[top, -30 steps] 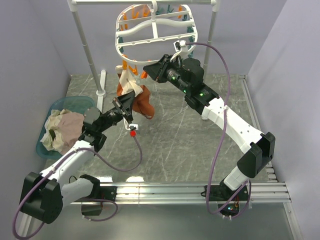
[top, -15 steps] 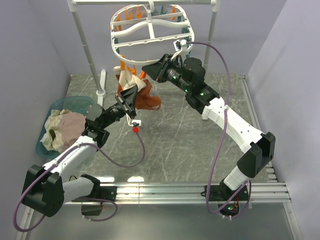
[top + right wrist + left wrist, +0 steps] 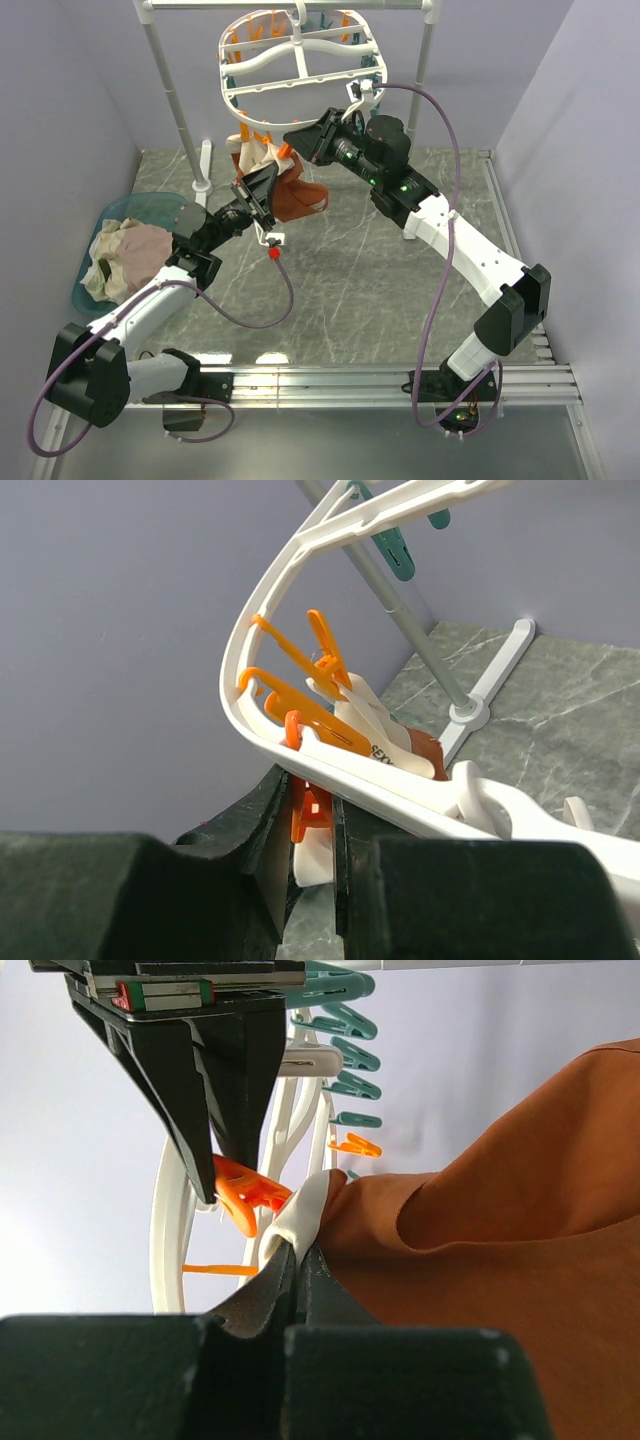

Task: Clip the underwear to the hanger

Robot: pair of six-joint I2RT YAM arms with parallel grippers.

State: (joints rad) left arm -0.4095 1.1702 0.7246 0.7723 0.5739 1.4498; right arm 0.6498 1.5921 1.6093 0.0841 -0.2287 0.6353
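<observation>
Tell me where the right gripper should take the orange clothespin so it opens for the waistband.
Pinch the orange clothespin by its handle end, close under the hanger rim, coming from the side away from the underwear. Its jaw end points toward the waistband held by the left gripper, so leave that end free. The right gripper seems placed that way.

Small dark letters stand on the beige band of the underwear (image 3: 378,742), too small to read.
</observation>
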